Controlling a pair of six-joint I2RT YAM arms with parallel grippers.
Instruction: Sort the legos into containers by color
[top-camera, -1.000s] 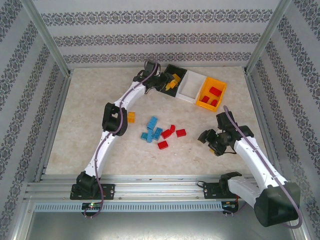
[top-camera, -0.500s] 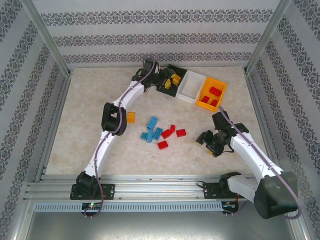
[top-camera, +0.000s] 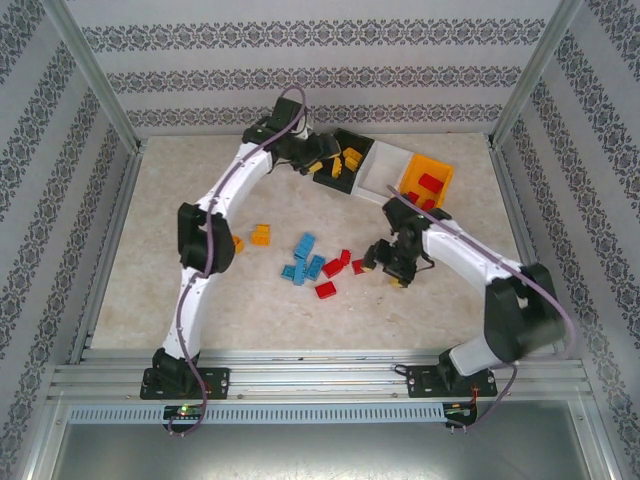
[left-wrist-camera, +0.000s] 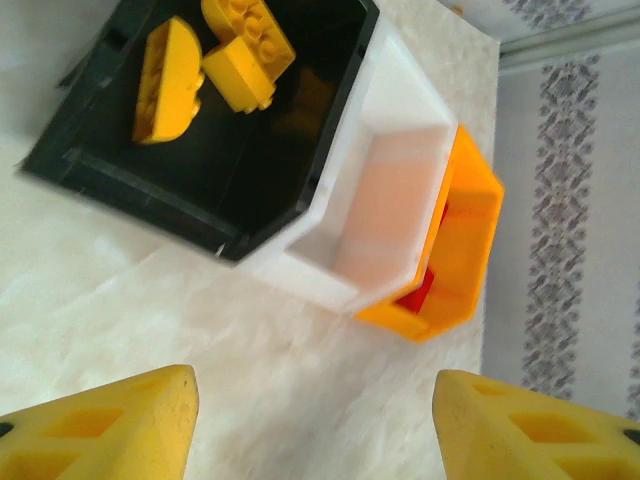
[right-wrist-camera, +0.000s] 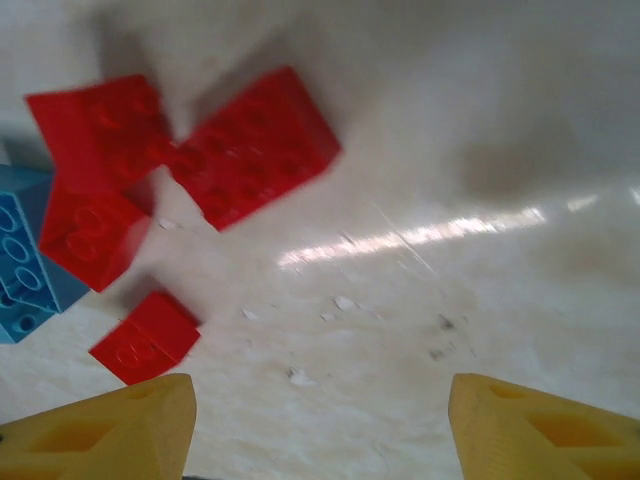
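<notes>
- The left gripper (top-camera: 322, 164) hangs in the upper middle of the overhead view, just beside the near-left side of the black bin (top-camera: 360, 138).
- In the left wrist view its two yellow fingers (left-wrist-camera: 100, 425) stand wide apart at the bottom corners. Between them there is only the pale table (left-wrist-camera: 300, 400), so this gripper holds nothing.
- The three bins are joined in a row: black first, then the white bin (left-wrist-camera: 390, 200), then the orange bin (left-wrist-camera: 470, 230). In the overhead view the row runs toward the right.
- Three orange-yellow bricks (left-wrist-camera: 240, 50) lie in the black bin, at the top of the left wrist view.
- Red bricks (top-camera: 430, 183) lie in the orange bin.
- The right gripper (top-camera: 383, 270) is low over the table near the middle of the overhead view, just right of the loose red bricks (right-wrist-camera: 250, 145).
- In the right wrist view its fingers (right-wrist-camera: 545, 425) are spread to the bottom corners and grip nothing.
- Four loose red bricks show in the upper left of that view. Three are bunched together and a smaller one lies apart, below them.
- A blue brick (right-wrist-camera: 25, 270) at the left edge touches one of the bunched red ones.
- In the overhead view a cluster of blue bricks (top-camera: 303, 258) lies just left of the loose red ones.
- Two loose orange-yellow bricks (top-camera: 260, 235) lie further left on the table.
</notes>
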